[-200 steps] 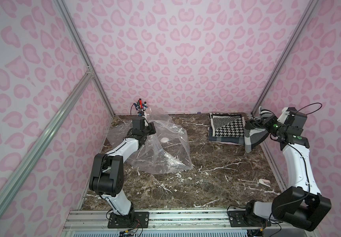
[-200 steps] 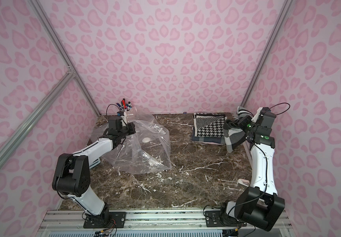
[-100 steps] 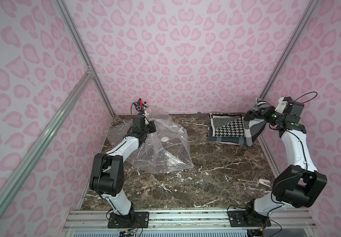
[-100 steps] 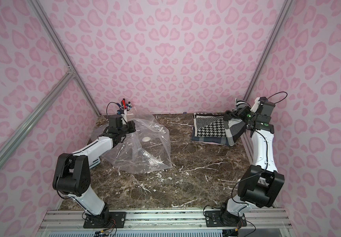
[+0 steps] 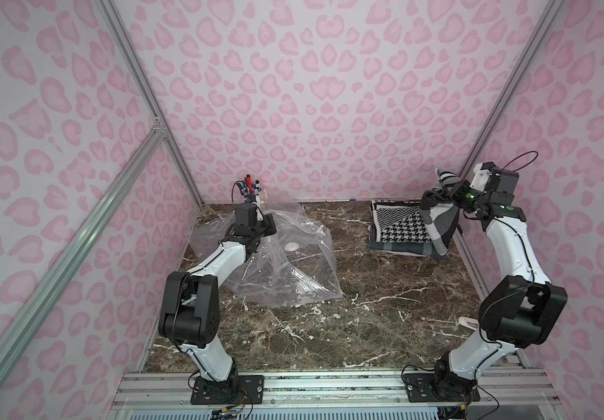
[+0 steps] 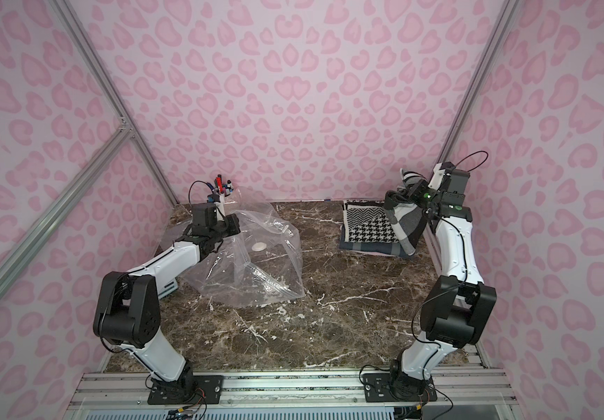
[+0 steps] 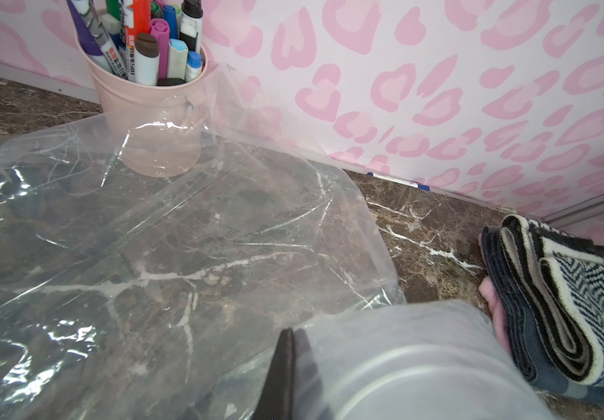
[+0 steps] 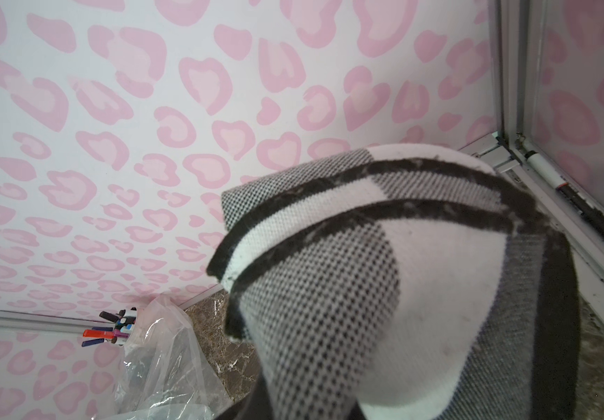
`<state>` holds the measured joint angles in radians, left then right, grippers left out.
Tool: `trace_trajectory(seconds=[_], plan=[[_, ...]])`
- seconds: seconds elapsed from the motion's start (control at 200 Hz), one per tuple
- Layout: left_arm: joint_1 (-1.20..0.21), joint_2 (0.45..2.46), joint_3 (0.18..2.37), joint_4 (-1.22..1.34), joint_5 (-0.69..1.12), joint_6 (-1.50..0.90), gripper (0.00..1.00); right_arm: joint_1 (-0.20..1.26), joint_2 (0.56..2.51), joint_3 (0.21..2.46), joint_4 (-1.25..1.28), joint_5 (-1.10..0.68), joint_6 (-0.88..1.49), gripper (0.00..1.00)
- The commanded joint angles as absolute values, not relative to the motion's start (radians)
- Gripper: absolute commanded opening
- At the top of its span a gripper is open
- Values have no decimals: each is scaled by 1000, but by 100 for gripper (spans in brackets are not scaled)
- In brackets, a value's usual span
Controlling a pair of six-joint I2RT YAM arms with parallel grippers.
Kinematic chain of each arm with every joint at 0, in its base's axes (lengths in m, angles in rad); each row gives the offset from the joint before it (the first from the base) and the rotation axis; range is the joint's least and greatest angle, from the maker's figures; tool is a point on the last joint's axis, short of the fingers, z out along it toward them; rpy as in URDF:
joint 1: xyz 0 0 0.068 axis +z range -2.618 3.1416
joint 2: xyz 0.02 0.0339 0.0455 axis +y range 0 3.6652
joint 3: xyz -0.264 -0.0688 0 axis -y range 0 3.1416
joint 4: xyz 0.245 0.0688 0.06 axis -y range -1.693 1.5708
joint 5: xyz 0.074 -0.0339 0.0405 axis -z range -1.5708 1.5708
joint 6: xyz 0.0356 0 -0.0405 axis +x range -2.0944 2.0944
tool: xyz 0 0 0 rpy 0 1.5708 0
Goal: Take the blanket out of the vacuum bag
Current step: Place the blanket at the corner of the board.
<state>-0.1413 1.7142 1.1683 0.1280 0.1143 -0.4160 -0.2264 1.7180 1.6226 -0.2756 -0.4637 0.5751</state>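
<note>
At the far right corner, the right gripper [image 5: 452, 193] is clamped on a bunched fold of the grey-checked blanket [image 5: 438, 227]. The cloth hangs from it, and its lower end appears to rest against the right edge of the folded stack [image 5: 398, 229] of patterned cloths on the table [image 5: 365, 312]. The blanket is wholly clear of the vacuum bag [image 5: 295, 271], which lies empty and crumpled at the far left, well apart, its valve disc [image 5: 292, 246] facing up. The left gripper [image 5: 267, 228] is closed tight on a pinch of the bag's film, tenting it off the marble just in front of the pen cup [image 5: 251, 186].

The extraction itself looks done — what is left, I judge, is setting the blanket down. To do that well:
- Lower it gently so the hanging end does not drag the stack's top layers askew.
- Let go only once the weight rests on something.
- Mind the right wall rail close behind the wrist.

Behind the right gripper, the wrist points toward the far left. The white forearm climbs steeply from an elbow held high beside the right wall, above the near-right base. The left arm reaches long and low from its near-left base — forearm sloping up toward the far wall.
</note>
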Motion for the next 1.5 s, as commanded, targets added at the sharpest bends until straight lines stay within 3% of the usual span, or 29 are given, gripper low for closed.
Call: trace_trajectory(seconds=[0.0, 0.225, 0.68, 1.495], plan=[[-140, 1709, 1169, 128, 101, -403, 4, -206, 1735, 1635, -250, -496, 541, 0], [-139, 1699, 1165, 114, 85, -391, 4, -192, 1788, 1632, -293, -578, 501, 0], [-141, 1689, 1140, 121, 88, -393, 4, -143, 1779, 1624, -324, -605, 454, 0], [-141, 1687, 1105, 132, 100, -391, 4, -70, 1937, 1685, -303, -653, 465, 0]])
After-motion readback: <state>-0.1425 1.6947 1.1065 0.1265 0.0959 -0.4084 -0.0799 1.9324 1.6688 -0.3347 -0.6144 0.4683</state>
